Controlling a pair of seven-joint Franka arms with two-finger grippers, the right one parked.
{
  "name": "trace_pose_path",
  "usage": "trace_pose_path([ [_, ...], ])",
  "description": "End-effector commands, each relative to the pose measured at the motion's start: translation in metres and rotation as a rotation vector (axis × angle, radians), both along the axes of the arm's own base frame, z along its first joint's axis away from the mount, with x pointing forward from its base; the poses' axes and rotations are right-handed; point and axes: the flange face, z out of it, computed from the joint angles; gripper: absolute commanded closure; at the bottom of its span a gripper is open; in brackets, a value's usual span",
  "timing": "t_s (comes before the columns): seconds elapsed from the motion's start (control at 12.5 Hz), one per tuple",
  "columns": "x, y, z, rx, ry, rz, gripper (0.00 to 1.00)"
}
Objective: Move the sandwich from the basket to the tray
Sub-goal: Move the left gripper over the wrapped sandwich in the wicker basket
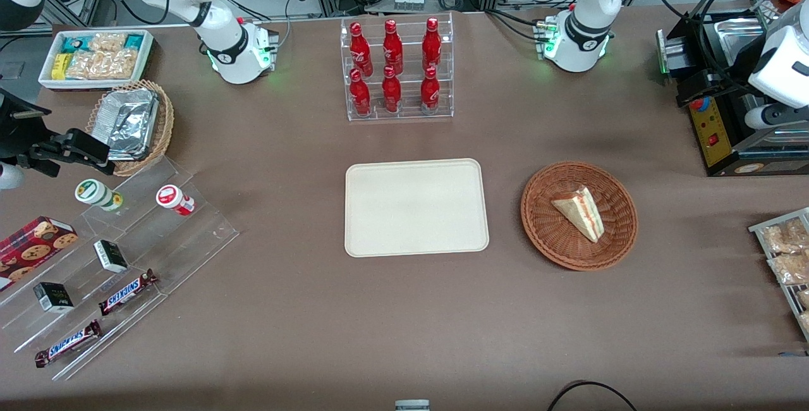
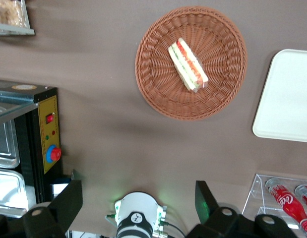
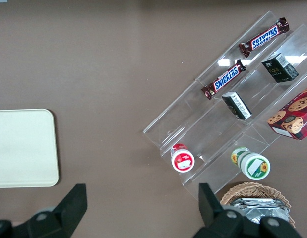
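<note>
The gripper [image 2: 138, 206] of the left arm hangs high above the table, and its jaws stand wide apart with nothing between them; the two dark fingers [image 2: 68, 198] frame the arm's own white base [image 2: 138, 215] far below. Nearest to the jaws on the table is bare brown tabletop [image 2: 118, 148]. Just past this bare strip, almost straight out from the gap of the jaws, lies the basket [image 2: 158, 87], a round shallow bowl of reddish-brown wicker. The sandwich [image 2: 188, 64] lies inside it, near the middle, on its side, with the red, green and yellow filling edge showing. It is well apart from the gripper and nothing touches it.

In the front view the sandwich [image 1: 580, 212] is in the basket [image 1: 543, 227], and the tray [image 1: 416, 207], flat and cream-beige, lies beside the basket toward the parked arm's end of the table, near it but not touching. The tray carries nothing. Farther from the front camera than the tray stands a clear rack of red bottles [image 1: 395, 69]. At the working arm's end of the table stands a black machine with a yellow panel [image 2: 46, 131].
</note>
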Motion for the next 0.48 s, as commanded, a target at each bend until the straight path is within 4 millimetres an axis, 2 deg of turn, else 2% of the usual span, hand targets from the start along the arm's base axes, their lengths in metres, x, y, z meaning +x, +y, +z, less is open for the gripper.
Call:
trace_pose_path([
  [0.0,0.008,-0.005,-0.003,0.005,-0.025,-0.021,0.0],
  [0.24,0.025,-0.011,-0.036,-0.014,0.015,-0.027,0.0],
  [0.4,0.035,-0.016,-0.067,-0.031,0.051,-0.03,0.0],
])
